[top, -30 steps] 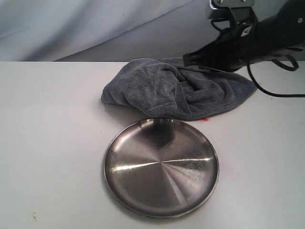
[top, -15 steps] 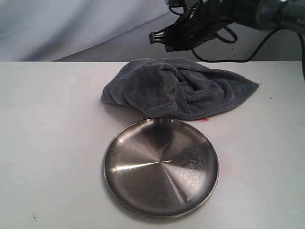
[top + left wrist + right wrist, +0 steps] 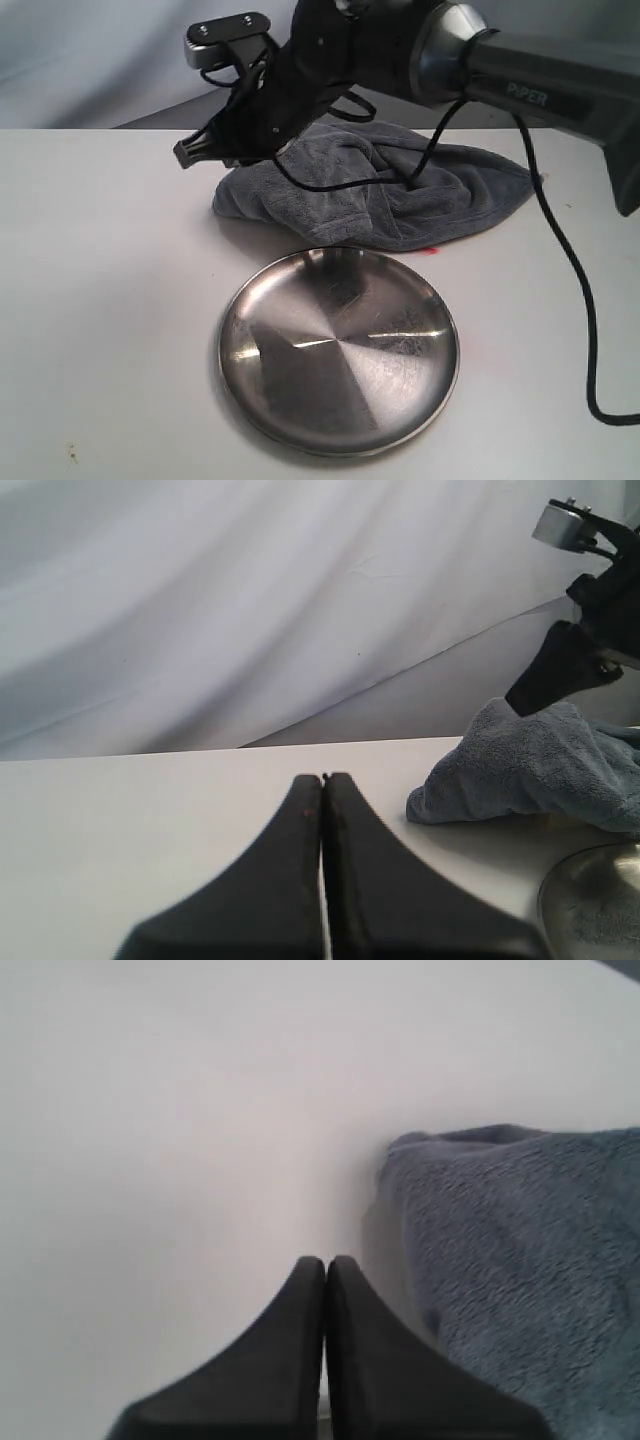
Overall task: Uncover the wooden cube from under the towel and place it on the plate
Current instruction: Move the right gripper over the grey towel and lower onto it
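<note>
Swung across over the last second, the right arm (image 3: 520, 80) has been carried from the far right end of the towel to its opposite end, while the towel and plate have been left where they lay.

A white table (image 3: 100, 300) is seen carrying everything. The black arm is stretched from the right side of the exterior view across the middle, and a trailing cable is hung from it.

The towel (image 3: 400, 190), dark grey-blue and plush, is heaped in a rumpled mound directly behind and beneath the right claw (image 3: 188, 155). The fingers of that claw are pressed together and nothing is pinched between them. Its tip is held past the towel's end, over bare table, with the cloth's edge just beside it, as is shown in the right wrist view, where the towel (image 3: 510, 1260) is seen alongside the right claw (image 3: 325, 1260). Whether the cloth is touched cannot be told.

The plate (image 3: 340, 350), round and shiny steel, is set on the near side of the towel, away from the right claw, and nothing is held in it.

The left claw (image 3: 323, 777) is likewise pressed together on nothing and kept high over the table, with the towel (image 3: 530, 770) and the plate's rim (image 3: 595, 900) ahead of it, well apart.

The wooden cube is hidden from all three views.
</note>
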Robot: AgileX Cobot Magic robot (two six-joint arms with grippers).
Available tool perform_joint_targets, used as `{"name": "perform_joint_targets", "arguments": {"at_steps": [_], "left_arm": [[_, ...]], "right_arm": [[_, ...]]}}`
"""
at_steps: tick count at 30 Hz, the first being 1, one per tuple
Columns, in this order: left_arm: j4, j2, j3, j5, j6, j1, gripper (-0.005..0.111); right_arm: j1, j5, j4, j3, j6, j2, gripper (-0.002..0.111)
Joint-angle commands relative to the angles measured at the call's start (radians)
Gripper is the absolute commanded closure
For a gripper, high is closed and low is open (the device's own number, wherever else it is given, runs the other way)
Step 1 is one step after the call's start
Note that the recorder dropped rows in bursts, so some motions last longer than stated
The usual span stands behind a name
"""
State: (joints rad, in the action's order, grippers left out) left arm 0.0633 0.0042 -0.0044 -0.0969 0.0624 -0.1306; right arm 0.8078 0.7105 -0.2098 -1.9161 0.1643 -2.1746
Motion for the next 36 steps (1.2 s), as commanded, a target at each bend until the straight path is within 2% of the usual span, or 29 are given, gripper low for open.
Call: {"name": "perform_joint_targets", "arguments": {"at_steps": [1,4,8,12,13,20,26,31,36], "left_arm": [[0.002,-0.004,0.004,0.011,-0.001,0.002,0.107],[0.002,-0.004,0.004,0.011,-0.001,0.002,0.107],[0.002,-0.004,0.004,0.011,-0.001,0.002,0.107],[0.002,-0.004,0.004,0.011,-0.001,0.002,0.107],[0.002,-0.004,0.004,0.011,-0.001,0.002,0.107],[0.002,-0.004,0.004,0.011,-0.001,0.002,0.107],[0.002,-0.004,0.004,0.011,-0.001,0.002,0.107],[0.002,-0.004,0.004,0.011,-0.001,0.002,0.107],[0.002,-0.004,0.004,0.011,-0.001,0.002,0.107]], "right_arm": [[0.035,0.106,0.032,0.002,0.013,0.003,0.108],[0.052,0.096,0.026,0.119,0.009,0.034,0.108],[0.051,-0.048,0.035,0.359,-0.006,0.168,0.108],[0.035,-0.122,0.251,0.532,-0.199,0.307,0.108],[0.005,-0.125,0.277,0.569,-0.231,0.323,0.108],[-0.166,-0.15,0.277,0.617,-0.233,0.332,0.108],[-0.309,-0.252,0.277,0.617,-0.233,0.332,0.108],[-0.354,-0.339,0.277,0.594,-0.233,0.332,0.108],[-0.354,-0.319,0.261,0.458,-0.233,0.273,0.108]]}}
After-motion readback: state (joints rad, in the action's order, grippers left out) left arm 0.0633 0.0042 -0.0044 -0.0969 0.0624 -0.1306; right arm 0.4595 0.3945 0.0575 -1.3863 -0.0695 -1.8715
